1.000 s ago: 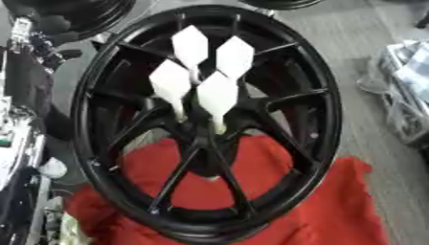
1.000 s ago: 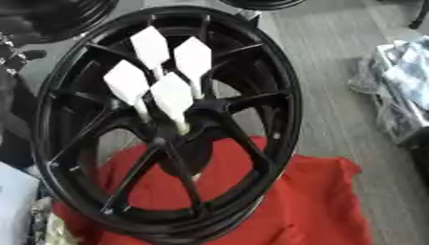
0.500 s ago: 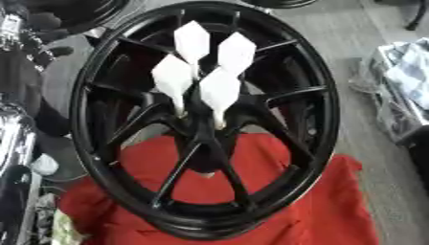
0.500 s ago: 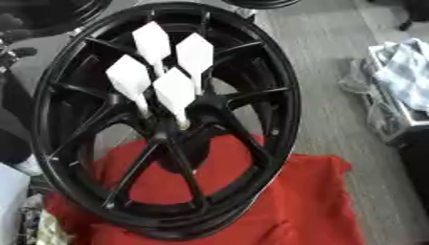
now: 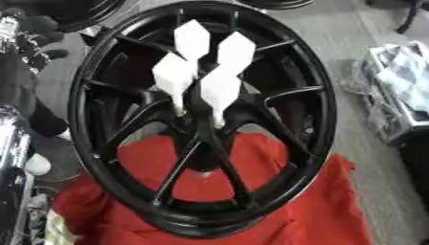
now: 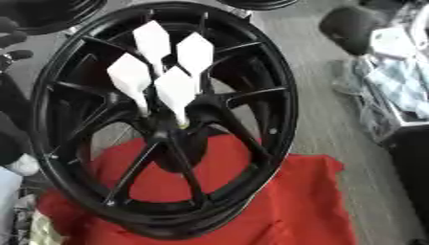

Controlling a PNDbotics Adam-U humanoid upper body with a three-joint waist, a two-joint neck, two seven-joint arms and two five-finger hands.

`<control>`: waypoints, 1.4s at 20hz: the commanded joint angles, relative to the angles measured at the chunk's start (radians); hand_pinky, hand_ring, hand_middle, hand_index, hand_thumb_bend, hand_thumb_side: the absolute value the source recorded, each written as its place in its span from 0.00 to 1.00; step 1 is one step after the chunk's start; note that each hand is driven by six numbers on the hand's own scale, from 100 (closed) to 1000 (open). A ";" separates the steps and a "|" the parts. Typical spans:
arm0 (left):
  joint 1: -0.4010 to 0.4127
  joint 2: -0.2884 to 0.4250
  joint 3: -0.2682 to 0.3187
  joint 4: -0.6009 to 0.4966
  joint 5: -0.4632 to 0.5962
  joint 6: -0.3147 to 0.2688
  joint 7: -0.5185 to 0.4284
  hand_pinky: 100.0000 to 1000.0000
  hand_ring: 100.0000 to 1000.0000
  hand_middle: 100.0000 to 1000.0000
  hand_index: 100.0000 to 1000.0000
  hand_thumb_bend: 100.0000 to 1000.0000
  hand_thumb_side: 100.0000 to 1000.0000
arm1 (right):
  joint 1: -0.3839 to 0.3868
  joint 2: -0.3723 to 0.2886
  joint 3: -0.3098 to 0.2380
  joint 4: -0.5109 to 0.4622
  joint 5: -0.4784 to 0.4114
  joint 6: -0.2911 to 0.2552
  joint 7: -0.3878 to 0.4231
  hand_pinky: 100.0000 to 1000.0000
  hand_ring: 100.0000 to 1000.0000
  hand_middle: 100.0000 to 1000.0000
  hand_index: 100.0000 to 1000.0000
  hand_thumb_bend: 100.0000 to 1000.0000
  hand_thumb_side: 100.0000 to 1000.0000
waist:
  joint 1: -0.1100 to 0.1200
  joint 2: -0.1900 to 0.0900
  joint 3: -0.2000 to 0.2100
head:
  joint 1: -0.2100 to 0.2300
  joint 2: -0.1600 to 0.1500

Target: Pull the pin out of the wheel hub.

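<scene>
Black wheel hub sits tilted on a red cloth, cloth covering the near part of the grey floor. Four white pins w/ diamond-shaped heads stand in the hub centre, clustered close together, stems down in the holes. My left arm shows at the left edge; a dark hand near the upper left corner, can't tell if it's released or clenched. My right hand is visible at the upper right edge of the right eye's view.

Both eyes look steeply down from the head, close over the black wheel on its red cloth — the right eye sits slightly rightward, sharing nearly everything with the left.
</scene>
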 commanded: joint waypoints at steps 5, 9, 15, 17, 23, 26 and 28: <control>-0.010 0.027 -0.003 -0.008 -0.002 -0.001 -0.006 0.66 0.72 0.66 0.67 0.00 0.77 | -0.030 -0.003 0.112 -0.011 0.177 -0.271 0.226 0.84 0.76 0.73 0.85 0.00 0.49 | -0.004 -0.028 0.000 | -0.003 -0.003; -0.010 0.027 -0.003 -0.007 -0.002 -0.001 -0.007 0.66 0.73 0.66 0.67 0.00 0.77 | -0.027 0.010 0.117 -0.011 0.190 -0.229 0.226 0.83 0.75 0.73 0.86 0.00 0.44 | -0.003 -0.028 -0.001 | 0.001 -0.003; -0.010 0.028 -0.004 -0.007 -0.003 0.000 -0.008 0.66 0.73 0.66 0.67 0.00 0.77 | -0.031 0.036 0.117 -0.011 0.191 -0.159 0.226 0.82 0.74 0.72 0.85 0.00 0.38 | -0.002 -0.027 -0.002 | 0.004 -0.001; -0.010 0.028 -0.003 -0.006 -0.003 -0.001 -0.007 0.66 0.73 0.66 0.67 0.00 0.77 | -0.034 0.045 0.121 -0.011 0.194 -0.143 0.226 0.82 0.74 0.72 0.86 0.00 0.37 | -0.001 -0.027 -0.002 | 0.005 0.000; -0.009 0.025 0.005 -0.009 -0.003 -0.002 0.000 0.66 0.73 0.66 0.67 0.00 0.76 | -0.040 0.081 0.103 -0.011 0.209 -0.095 0.223 0.81 0.72 0.71 0.85 0.00 0.22 | 0.001 -0.027 0.000 | 0.007 -0.001; -0.010 0.022 0.015 -0.013 -0.002 -0.004 0.007 0.66 0.73 0.66 0.67 0.00 0.76 | -0.035 0.098 0.102 -0.011 0.227 -0.059 0.223 0.81 0.72 0.71 0.85 0.00 0.22 | 0.002 -0.028 0.003 | 0.006 -0.003; -0.010 0.020 0.020 -0.016 0.000 -0.005 0.013 0.66 0.73 0.66 0.67 0.00 0.76 | -0.034 0.110 0.102 -0.011 0.240 -0.041 0.221 0.81 0.72 0.71 0.85 0.00 0.22 | 0.003 -0.028 0.005 | 0.006 -0.003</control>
